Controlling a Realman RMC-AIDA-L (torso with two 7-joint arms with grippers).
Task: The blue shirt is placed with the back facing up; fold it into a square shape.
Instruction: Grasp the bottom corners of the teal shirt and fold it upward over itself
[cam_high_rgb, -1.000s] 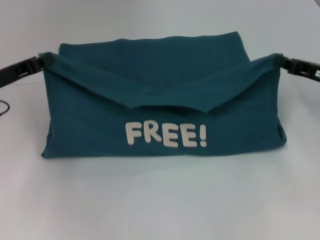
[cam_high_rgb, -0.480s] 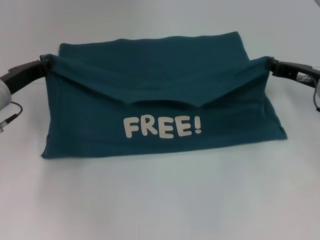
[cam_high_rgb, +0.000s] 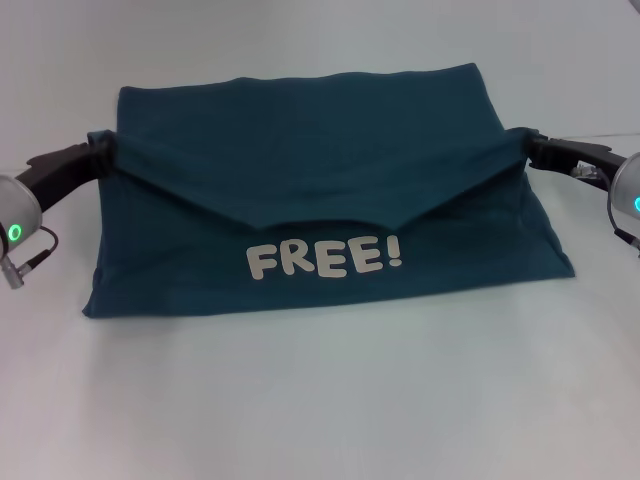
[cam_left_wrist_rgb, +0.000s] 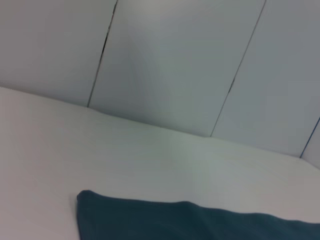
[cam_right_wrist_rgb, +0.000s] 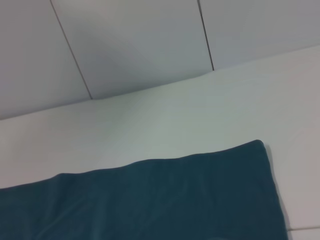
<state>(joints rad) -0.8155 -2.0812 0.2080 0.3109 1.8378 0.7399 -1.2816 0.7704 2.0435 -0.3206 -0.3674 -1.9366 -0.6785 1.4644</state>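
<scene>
Shirt (cam_high_rgb: 320, 170) lettering: head view only.

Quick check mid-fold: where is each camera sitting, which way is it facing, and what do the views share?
Head view: on the head, facing forward and down at the shirt on the table; left tool and right tool pinch its side edges.
Left wrist view: on the left wrist, facing across the table to the wall; no arm shows.
Right wrist view: likewise from the right wrist; no arm shows.
Shared: shirt and table.
</scene>
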